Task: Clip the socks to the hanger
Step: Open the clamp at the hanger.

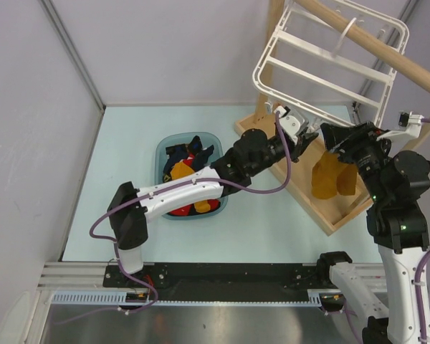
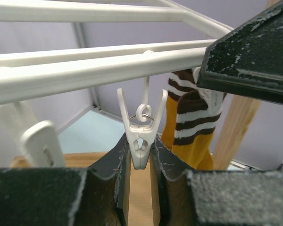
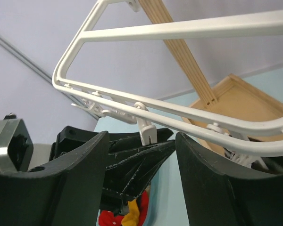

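Under the near rail of the hanger (image 1: 330,68), a white clip (image 2: 140,136) is pinched at its lower end by the left tool (image 2: 140,153). Fingers are set narrow and pressed on both sides of it. Clip is hung from the rail by a ring and hook, upper arms spread in a V.

Right tool (image 3: 141,139) is held wide, nothing between its fingers. It is placed just beside the left tool, below the same rail.

Two mustard socks (image 1: 333,178) are hung under the hanger's near edge, seen between the two tools in the top view, above the wooden rack base (image 1: 322,211). In the left wrist view a striped sock (image 2: 193,113) is shown just right of the clip: dark cuff with white stripes on top, mustard below. Its top is partly hidden by the tool body.

More socks, mustard, navy and red, are piled in the blue basin (image 1: 161,147) on the surface (image 1: 122,165).

Hanger is hung tilted from the wooden rod (image 1: 373,46).
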You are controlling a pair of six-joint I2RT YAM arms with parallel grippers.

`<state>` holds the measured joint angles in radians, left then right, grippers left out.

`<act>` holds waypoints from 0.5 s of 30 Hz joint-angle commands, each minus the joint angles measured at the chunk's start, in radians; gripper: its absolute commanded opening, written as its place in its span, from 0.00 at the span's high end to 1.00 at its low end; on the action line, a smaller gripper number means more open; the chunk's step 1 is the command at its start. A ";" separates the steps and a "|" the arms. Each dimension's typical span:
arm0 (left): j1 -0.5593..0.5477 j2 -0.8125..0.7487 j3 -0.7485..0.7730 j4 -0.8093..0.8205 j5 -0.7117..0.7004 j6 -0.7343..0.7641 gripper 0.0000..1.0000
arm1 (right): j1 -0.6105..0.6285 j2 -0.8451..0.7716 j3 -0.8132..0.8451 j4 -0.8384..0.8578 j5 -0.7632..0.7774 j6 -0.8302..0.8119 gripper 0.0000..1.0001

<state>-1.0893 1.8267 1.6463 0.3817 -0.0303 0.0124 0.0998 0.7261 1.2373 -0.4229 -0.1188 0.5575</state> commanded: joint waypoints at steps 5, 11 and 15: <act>-0.040 -0.058 -0.006 0.017 -0.204 0.103 1.00 | 0.028 0.016 0.024 -0.034 0.119 0.090 0.38; -0.066 -0.061 -0.010 0.025 -0.244 0.172 1.00 | 0.086 0.038 0.024 -0.022 0.200 0.122 0.39; -0.083 -0.050 -0.002 0.029 -0.269 0.219 1.00 | 0.147 0.050 0.024 -0.014 0.258 0.128 0.39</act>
<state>-1.1496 1.8248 1.6428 0.3805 -0.2543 0.1596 0.2035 0.7670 1.2373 -0.4583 0.0463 0.6624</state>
